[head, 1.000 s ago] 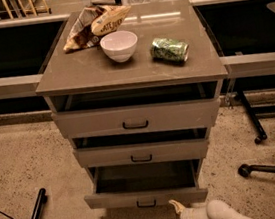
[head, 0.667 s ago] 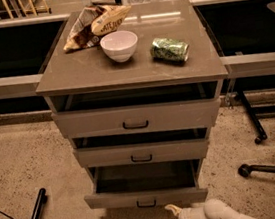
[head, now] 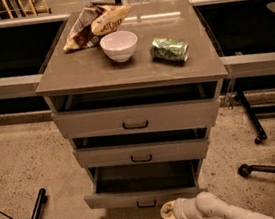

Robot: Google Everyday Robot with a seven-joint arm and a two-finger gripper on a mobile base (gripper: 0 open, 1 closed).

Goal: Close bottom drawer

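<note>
Since a second ago the gripper has slid a little toward the left along the bottom edge of the frame, and it now sits closer to the centre line of the cabinet. The bottom drawer has not shifted in that time.

Your arm enters from the lower right corner as a pale, rounded run of segments lying nearly level and pointing left. The gripper at its end is low in the frame, just below the bottom drawer's front and a little right of the handle. It is slightly parted, but you cannot tell whether it touches the front.

The bottom drawer is in the lower centre of the frame, pulled out farther than the two above it. It has a dark, shadowed interior and a flat grey-taupe front with a small dark handle at its middle. The middle drawer and top drawer each stand slightly ajar. On the cabinet top are a white bowl, a green can on its side and a crumpled snack bag.
</note>
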